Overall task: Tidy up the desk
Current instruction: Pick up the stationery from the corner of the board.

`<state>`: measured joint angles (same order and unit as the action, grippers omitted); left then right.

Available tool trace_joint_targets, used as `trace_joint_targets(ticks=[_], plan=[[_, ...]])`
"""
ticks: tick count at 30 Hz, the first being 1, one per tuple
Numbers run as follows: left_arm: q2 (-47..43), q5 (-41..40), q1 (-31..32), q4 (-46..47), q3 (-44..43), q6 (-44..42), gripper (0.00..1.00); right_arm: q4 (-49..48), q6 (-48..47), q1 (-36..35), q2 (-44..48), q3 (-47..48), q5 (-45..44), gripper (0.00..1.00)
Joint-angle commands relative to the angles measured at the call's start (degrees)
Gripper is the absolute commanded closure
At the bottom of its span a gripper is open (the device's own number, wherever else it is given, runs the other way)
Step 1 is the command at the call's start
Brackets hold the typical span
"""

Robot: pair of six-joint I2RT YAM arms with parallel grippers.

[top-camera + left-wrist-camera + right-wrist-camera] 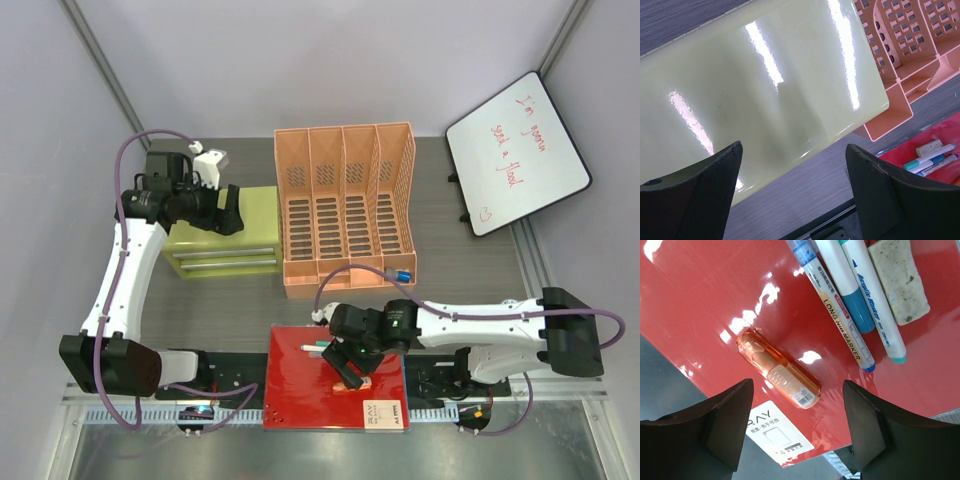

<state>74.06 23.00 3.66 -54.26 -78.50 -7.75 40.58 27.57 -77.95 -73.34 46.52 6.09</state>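
Observation:
The desk (240, 300) is dark grey wood-grain. At its near edge lies a flat red tray (300, 395). On the tray sit an orange translucent bottle (778, 369), three markers (840, 310) and a white eraser block (897, 280). My right gripper (797, 385) hovers open just over the bottle, a finger on either side of its labelled end, touching nothing. From above, the right gripper (348, 368) is over the tray's middle. My left gripper (794, 146) is open and empty above the front edge of the lime-green drawer cabinet (765, 85).
An orange mesh file rack (345, 210) stands right of the green cabinet (225, 245). A whiteboard (517, 152) with red writing leans at the back right. A white label (772, 432) marks the tray's corner. A metal rail (330, 418) runs along the near edge.

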Motion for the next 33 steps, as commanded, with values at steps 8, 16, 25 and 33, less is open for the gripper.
trace_joint_targets(ticks=[8, 16, 25, 33], plan=[[-1.6, -0.6, -0.3, 0.6, -1.1, -0.1, 0.15, -4.1, -0.2, -2.8, -1.6, -0.5, 0.1, 0.31], [-2.0, -0.5, -0.3, 0.1, -2.0, 0.1, 0.15, -5.4, 2.1, -4.6, -1.9, -2.5, 0.9, 0.37], [-2.6, -0.3, -0.3, -0.5, -2.5, 0.2, 0.15, -5.7, 4.4, -5.7, -1.5, -3.9, 1.1, 0.61], [-3.1, -0.8, -0.3, -0.8, -2.8, -0.6, 0.15, 1.9, 2.8, -5.6, -1.0, 4.3, -7.2, 0.99]])
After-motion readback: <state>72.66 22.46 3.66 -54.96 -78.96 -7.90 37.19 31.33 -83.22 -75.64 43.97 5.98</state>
